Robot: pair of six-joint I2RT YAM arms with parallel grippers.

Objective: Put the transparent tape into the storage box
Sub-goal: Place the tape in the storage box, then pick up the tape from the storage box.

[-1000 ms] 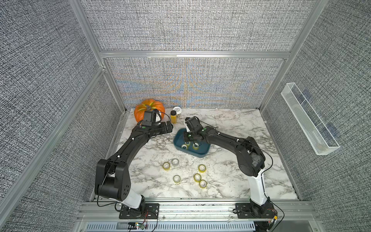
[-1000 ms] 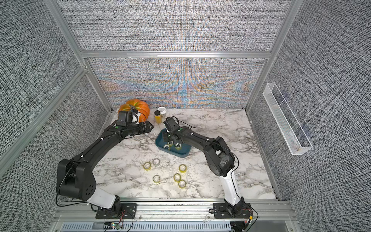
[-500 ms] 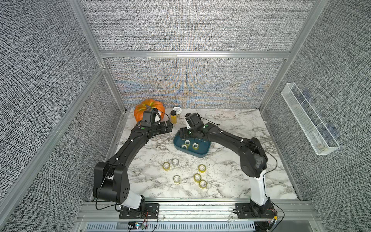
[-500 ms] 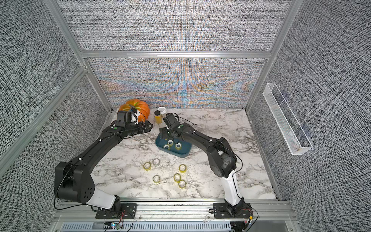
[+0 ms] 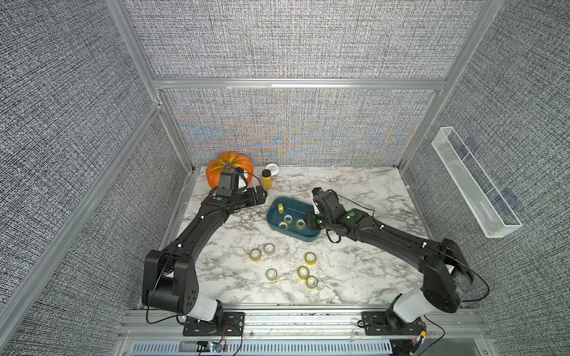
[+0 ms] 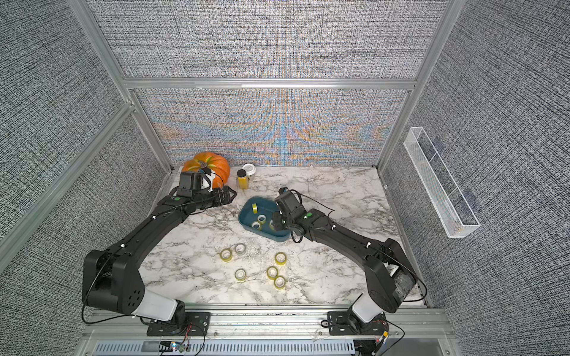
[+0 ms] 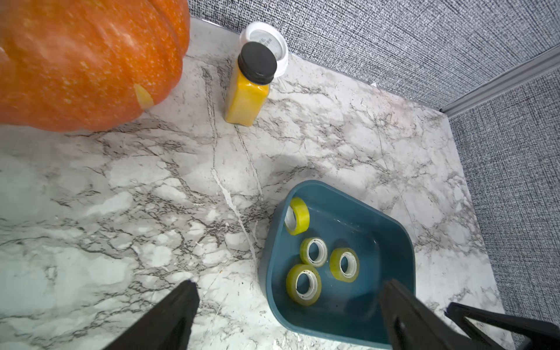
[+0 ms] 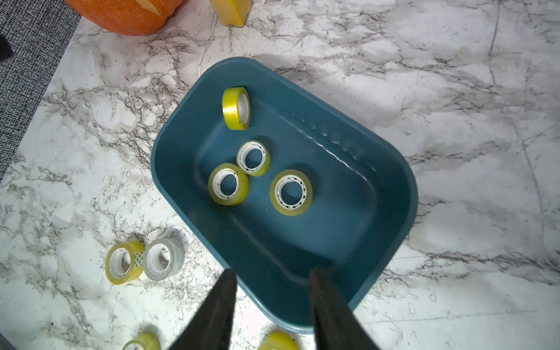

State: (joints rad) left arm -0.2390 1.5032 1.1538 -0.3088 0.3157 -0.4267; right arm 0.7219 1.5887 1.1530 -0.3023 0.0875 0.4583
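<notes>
The storage box (image 5: 309, 239) (image 6: 279, 238) (image 7: 368, 225) (image 8: 333, 218), a teal tub, sits mid-table. Several yellowish transparent tape rolls lie in it. One stands on edge (image 5: 280, 208) (image 8: 236, 108), the others lie flat (image 8: 291, 192) (image 7: 303, 284). Several more rolls lie on the marble nearer the front (image 5: 310, 258) (image 6: 240, 274), one of them greyish (image 8: 162, 259). My right gripper (image 5: 307, 222) (image 8: 272, 288) hovers over the box's near right end, open, nothing between its fingers. My left gripper (image 5: 263, 195) (image 7: 291, 286) hangs open left of the box, empty.
An orange pumpkin (image 5: 229, 168), a yellow bottle with a black cap (image 5: 266, 179) and a white lid (image 5: 272, 169) stand at the back left. A long white wire-mesh basket (image 5: 475, 185) hangs on the right wall. The left arm stretches along the table's left side.
My right gripper, shut low inside the box before, has let go, and it has drawn back toward the box's right end. The left arm has barely moved.
</notes>
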